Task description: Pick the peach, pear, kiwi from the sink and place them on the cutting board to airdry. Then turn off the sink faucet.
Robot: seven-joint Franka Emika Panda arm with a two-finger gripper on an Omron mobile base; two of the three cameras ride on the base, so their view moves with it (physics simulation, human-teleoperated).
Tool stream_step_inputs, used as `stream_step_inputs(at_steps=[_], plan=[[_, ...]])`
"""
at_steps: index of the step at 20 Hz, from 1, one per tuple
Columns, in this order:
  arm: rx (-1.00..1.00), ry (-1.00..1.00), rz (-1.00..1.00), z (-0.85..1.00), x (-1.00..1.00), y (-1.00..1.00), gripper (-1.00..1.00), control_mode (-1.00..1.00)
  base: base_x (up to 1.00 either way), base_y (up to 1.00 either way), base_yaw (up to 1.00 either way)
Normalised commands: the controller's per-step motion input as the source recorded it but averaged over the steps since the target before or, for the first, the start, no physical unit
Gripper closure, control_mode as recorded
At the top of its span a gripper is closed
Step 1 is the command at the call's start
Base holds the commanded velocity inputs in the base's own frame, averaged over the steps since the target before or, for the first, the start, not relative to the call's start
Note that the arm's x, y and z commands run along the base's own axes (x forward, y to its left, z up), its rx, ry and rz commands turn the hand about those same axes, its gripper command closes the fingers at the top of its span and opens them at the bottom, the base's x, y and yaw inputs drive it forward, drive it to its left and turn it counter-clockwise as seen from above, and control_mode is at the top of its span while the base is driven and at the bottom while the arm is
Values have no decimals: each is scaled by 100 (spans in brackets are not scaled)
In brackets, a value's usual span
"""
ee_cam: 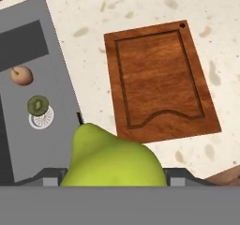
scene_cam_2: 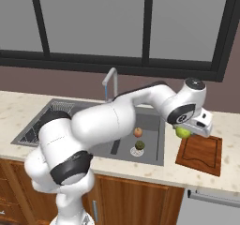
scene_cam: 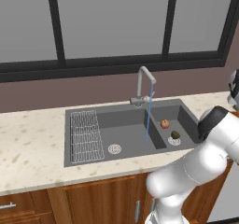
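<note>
My gripper (scene_cam_2: 183,133) is shut on the yellow-green pear (scene_cam_2: 183,132), holding it in the air over the counter just left of the cutting board (scene_cam_2: 199,153). In the hand view the pear (ee_cam: 112,158) bulges up between my fingers, with the reddish-brown cutting board (ee_cam: 159,78) bare beyond it. The peach (ee_cam: 22,75) and the cut kiwi (ee_cam: 37,105) lie in the sink's right basin (scene_cam: 184,120), the kiwi on the drain. The peach (scene_cam: 165,123) sits behind the kiwi (scene_cam: 175,135). From the silver faucet (scene_cam: 144,85) a blue stream (scene_cam: 149,118) runs down.
A wire rack (scene_cam: 85,135) lies in the left basin beside a round drain (scene_cam: 114,149). Speckled beige counter (ee_cam: 140,8) surrounds the board. A dark-framed window (scene_cam: 112,22) rises behind the sink, and wooden cabinets (scene_cam: 93,199) stand below.
</note>
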Motion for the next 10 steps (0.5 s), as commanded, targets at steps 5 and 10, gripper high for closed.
stream_step_inputs(at_steps=[5, 10], plan=[[0, 0, 2, -13, 22, -14, 100, -100, 0, 0, 0], [0, 0, 5, -14, 18, -22, 100, -100, 0, 0, 0]])
